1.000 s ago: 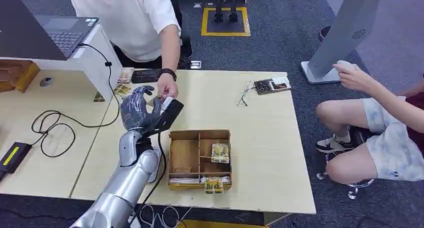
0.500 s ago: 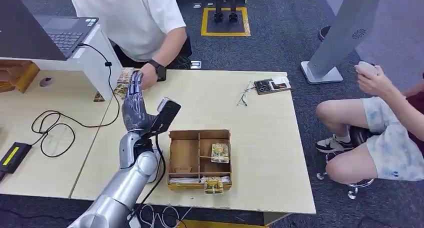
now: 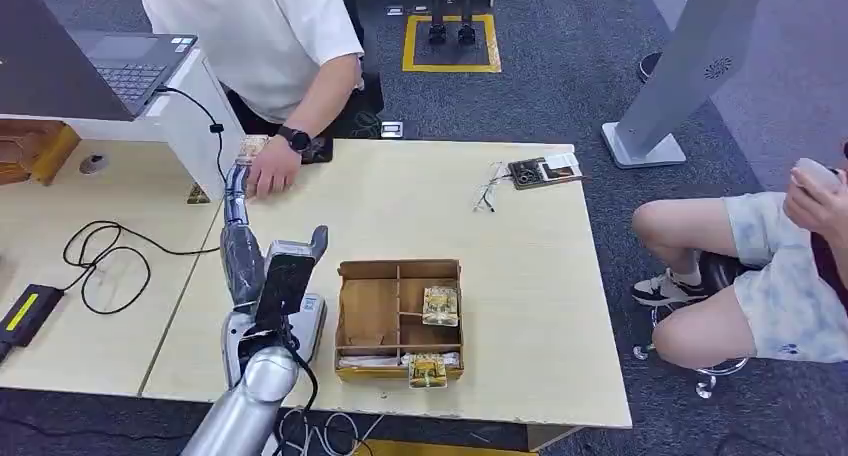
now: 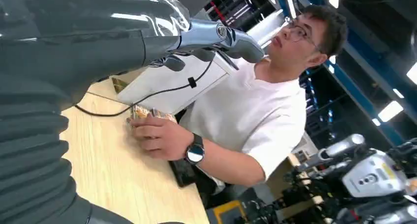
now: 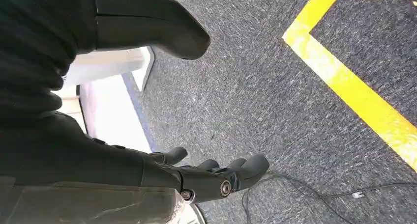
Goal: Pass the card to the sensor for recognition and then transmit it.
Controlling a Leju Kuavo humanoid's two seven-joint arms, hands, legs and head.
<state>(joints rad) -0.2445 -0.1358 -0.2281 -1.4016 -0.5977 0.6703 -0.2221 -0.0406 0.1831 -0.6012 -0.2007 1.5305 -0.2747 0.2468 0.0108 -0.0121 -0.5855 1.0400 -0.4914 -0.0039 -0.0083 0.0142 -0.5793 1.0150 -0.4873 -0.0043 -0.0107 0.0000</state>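
The card [image 3: 248, 154] lies at the table's [image 3: 500, 276] far edge, well beyond the wooden tray [image 3: 400, 321], under a person's hand [image 3: 268, 171]. The left hand [image 3: 240, 226] draws back from it, fingers straight, empty. The right hand [image 5: 206, 177] hangs over the carpet, released.

No text, label, brand, number or sign is sharp enough to read on anything here.

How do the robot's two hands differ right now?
The left hand is raised above the table, fingers straight, drawing back from the person's hand. The right hand hangs over carpet near a yellow line, fingers loosely curved. Both hold nothing.
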